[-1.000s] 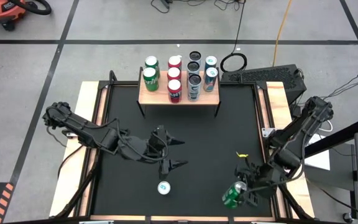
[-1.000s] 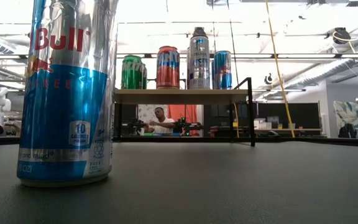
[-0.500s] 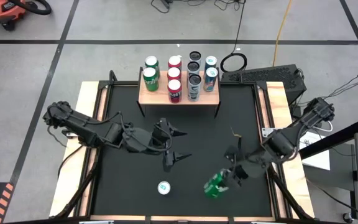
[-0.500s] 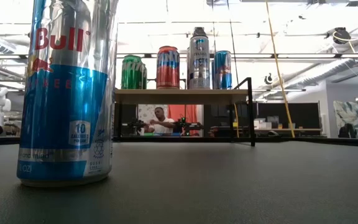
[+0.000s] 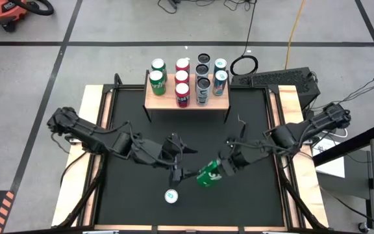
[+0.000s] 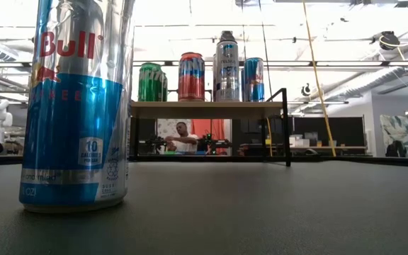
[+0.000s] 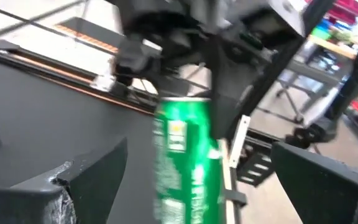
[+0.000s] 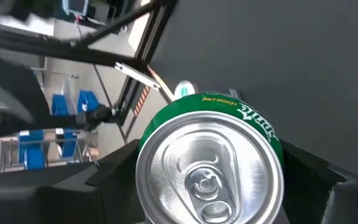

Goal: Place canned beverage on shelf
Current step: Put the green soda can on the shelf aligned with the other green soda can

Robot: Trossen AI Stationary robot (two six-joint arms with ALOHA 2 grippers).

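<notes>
A: Where's your green can (image 5: 209, 175) right now?

B: Your right gripper (image 5: 221, 170) has its jaws clamped on it, tilted, above the middle of the black table (image 5: 252, 123).

A: And your left gripper (image 5: 182, 161)?

B: Just left of the can, jaws spread wide and empty. The shelf (image 5: 187, 100) stands at the far edge, carrying other cans. A blue can (image 5: 171, 195) stands near the front.
</notes>
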